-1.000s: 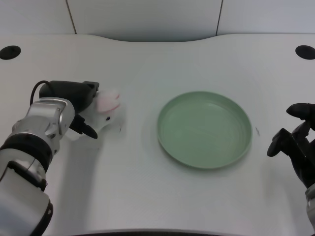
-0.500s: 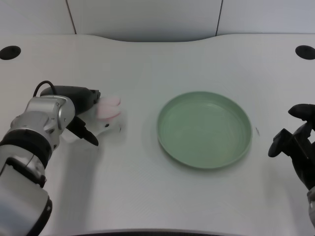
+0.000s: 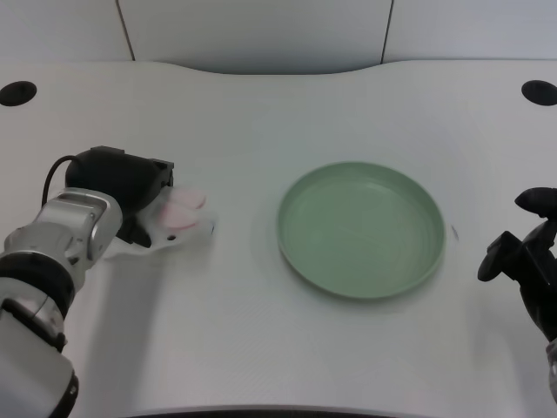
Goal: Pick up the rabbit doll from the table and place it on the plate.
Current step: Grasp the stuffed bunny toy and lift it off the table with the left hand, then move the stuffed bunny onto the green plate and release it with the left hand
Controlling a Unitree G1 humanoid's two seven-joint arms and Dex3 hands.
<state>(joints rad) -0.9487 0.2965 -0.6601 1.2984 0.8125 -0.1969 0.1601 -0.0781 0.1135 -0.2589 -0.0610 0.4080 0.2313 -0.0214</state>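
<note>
While the left hand [image 3: 130,187] sits at about nine o'clock on the white worktop [image 3: 261,348], it covers most of the rabbit doll [image 3: 181,213]. Only the pink ears and a bit of white body poke out on the side of the hand that faces the plate. The black fingers [image 3: 139,233] seem to be wrapped around the doll, so the hand looks like it is holding it, but the hand hides where they press. I cannot tell if the doll is off the worktop or resting on it.

The doll looks small, soft and light. It should squash a little when squeezed and spring back. It will not break, and its fuzzy cloth should not slip much. The best place to hold it is the round middle of the body. The floppy pink ears are a bad place to hold, because they would bend and the doll could swing or fall out. A soft toy can also roll or tip over when it is let go, so it is better to put it down low and gently.

Near the middle of the worktop, over toward three o'clock, lies the green plate [image 3: 300,252]. It is well apart from the doll. It has a low rim and nothing in it.
</note>
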